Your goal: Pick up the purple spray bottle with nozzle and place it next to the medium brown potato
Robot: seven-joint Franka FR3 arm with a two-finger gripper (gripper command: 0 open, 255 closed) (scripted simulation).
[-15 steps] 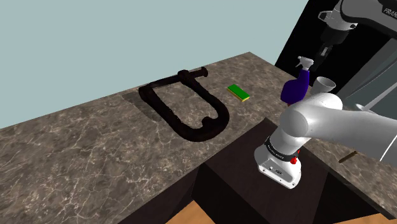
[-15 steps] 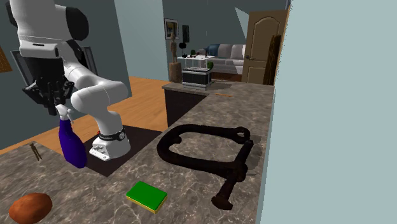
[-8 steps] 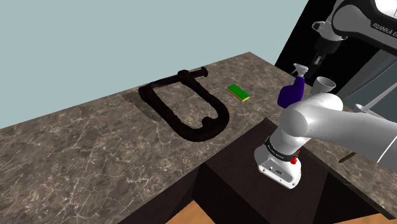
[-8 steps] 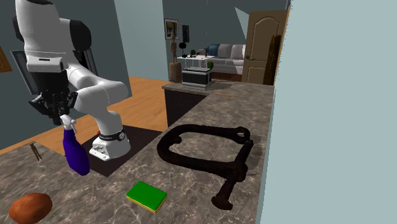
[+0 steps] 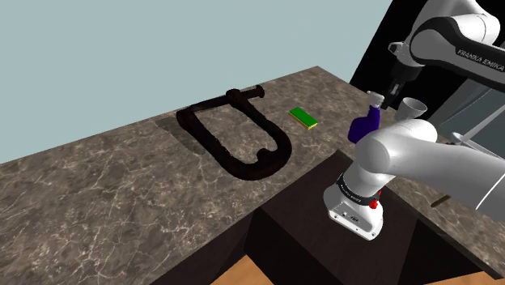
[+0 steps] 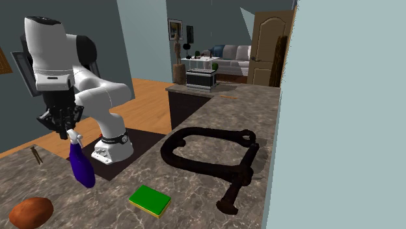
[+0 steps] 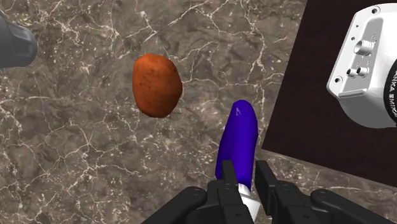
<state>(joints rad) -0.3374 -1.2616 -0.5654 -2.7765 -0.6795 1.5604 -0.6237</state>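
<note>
Two black fingers (image 7: pixel 228 178) of the gripper (image 7: pixel 245 177) are closed on the pale top end of the purple spray bottle (image 7: pixel 238 137), at its nozzle. The bottle hangs tilted, apparently off the surface (image 7: pixel 76 153), near the potato (image 7: pixel 156 86) and not touching it. Its body is smooth, glossy and rounded, likely rigid and light. The narrow top seems the surest hold, though the body may swing. The potato is oval, reddish brown and speckled, and the surface under it is veined stone.
</note>
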